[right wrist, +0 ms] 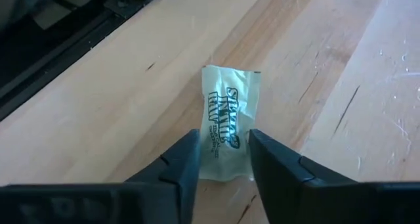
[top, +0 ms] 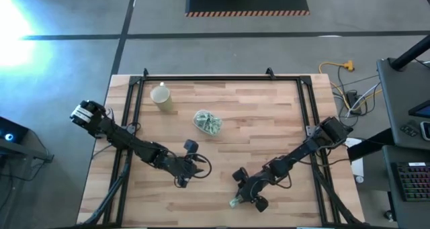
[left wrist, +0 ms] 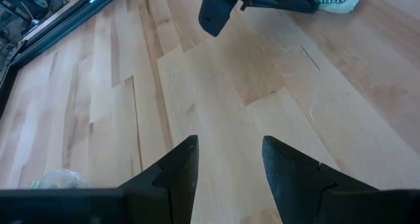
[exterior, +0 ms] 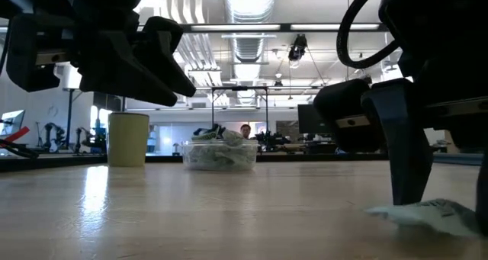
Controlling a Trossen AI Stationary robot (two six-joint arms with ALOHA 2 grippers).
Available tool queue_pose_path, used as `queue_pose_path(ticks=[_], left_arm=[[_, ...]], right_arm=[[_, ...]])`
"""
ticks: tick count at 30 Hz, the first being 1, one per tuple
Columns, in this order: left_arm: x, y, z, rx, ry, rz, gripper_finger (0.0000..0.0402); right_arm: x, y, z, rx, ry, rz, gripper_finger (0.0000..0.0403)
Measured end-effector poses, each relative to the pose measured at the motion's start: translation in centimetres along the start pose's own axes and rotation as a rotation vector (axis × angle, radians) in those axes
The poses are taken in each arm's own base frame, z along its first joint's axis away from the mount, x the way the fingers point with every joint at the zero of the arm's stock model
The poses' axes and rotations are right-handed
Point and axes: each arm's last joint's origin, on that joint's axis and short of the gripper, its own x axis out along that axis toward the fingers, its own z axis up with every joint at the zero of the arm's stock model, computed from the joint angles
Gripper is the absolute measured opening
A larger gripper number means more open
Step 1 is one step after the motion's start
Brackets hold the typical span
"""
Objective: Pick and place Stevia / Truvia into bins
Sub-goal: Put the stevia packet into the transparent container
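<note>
One pale green-and-white sachet (right wrist: 228, 112) lies flat on the wood near the table's near edge, seen also in the high view (top: 234, 203) and the low view (exterior: 427, 213). My right gripper (right wrist: 223, 144) is open and low over it, a finger on either side of the sachet's end nearest the wrist. The clear tub (top: 207, 122) stands mid-table and holds several sachets. My left gripper (left wrist: 226, 159) is open and holds nothing; it hovers over bare wood (top: 193, 163) left of the right gripper. My right gripper comes from above, slanting down, with one finger (right wrist: 187, 155) at each long edge of the sachet's end (right wrist: 223, 159) that is nearest the wrist. The sachet lies flat on the table. Whether the fingers touch it, I cannot tell.
A pale yellow cup (top: 161, 97) stands upright toward the far left of the table, left of the tub (exterior: 221, 154). A black frame (top: 134, 101) runs along the table's left, far and right sides. Bare wood lies between the two grippers and the tub.
</note>
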Motion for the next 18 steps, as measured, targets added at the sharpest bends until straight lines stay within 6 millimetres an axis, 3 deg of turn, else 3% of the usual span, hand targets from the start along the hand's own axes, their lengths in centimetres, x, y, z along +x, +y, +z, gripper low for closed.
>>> queue_pose_path(ticks=[10, 18], left_arm=[[0.0, 0.01, 0.0, 0.0, 0.0, 0.0, 0.0153], [0.0, 0.01, -0.01, 0.0, 0.001, 0.0, 0.0153]], right_arm=[[-0.07, -0.09, 0.02, -0.018, 0.003, 0.002, 0.0039], [-0.64, -0.03, 0.22, -0.025, 0.017, 0.002, 0.0013]])
